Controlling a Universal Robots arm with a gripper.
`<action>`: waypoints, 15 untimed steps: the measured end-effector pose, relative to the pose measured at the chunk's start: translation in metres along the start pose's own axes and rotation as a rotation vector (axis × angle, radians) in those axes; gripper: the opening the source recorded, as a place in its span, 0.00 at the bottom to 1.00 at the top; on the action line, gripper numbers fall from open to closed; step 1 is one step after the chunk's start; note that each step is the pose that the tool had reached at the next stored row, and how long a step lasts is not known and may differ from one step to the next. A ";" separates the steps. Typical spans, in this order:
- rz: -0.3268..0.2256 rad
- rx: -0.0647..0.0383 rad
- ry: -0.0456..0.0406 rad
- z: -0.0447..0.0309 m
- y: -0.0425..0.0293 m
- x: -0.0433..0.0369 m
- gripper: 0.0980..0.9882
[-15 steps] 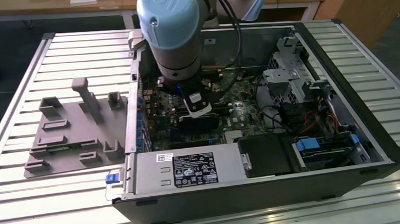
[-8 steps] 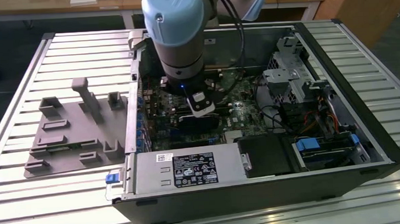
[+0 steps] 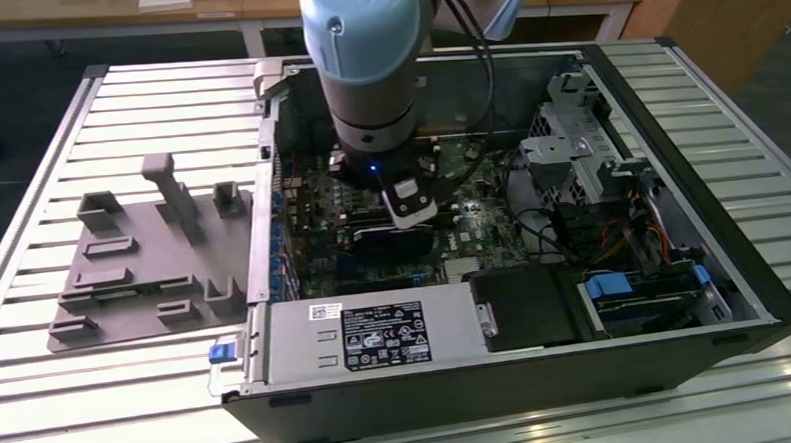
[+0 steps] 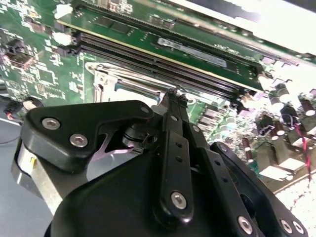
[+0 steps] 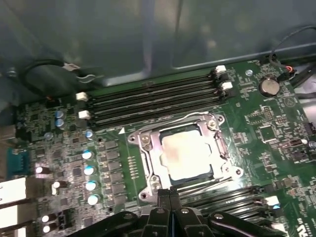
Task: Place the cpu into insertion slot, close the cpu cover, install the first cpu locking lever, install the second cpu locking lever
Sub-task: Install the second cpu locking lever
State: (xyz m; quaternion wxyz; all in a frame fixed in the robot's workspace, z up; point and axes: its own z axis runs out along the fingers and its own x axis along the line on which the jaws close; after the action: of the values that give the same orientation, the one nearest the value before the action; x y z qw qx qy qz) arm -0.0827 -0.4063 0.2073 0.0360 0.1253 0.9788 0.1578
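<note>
Cpu (image 5: pixel 186 156) sits in slot (image 5: pixel 148 183), cover (image 5: pixel 144 160) down around it, on green board (image 5: pixel 261 148) between memory slots (image 5: pixel 153 101). Your gripper (image 5: pixel 170 193) hangs just beside socket edge, fingers pinched together, holding nothing. Case (image 3: pixel 719 297) lies open on table (image 3: pixel 83 395).

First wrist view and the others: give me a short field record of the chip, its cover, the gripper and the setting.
setting: open computer case lying on a slatted table
chip: cpu seated in the insertion slot, pale metal top facing up
cover: cpu cover lies flat around the chip
gripper: gripper shut, fingertips together at the slot's edge, holding nothing
nearby: memory slots beside the socket
outside the case: grey parts tray on the exterior view's left
</note>
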 end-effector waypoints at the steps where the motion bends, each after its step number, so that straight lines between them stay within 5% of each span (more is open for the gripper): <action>1: 0.001 0.004 -0.0014 0.0003 0.0011 -0.0006 0.01; 15: 0.006 0.067 -0.0208 0.0070 0.0204 -0.0048 0.01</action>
State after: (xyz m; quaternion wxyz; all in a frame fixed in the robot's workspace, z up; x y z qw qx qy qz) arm -0.0725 -0.3867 0.2074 0.0414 0.1312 0.9827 0.1238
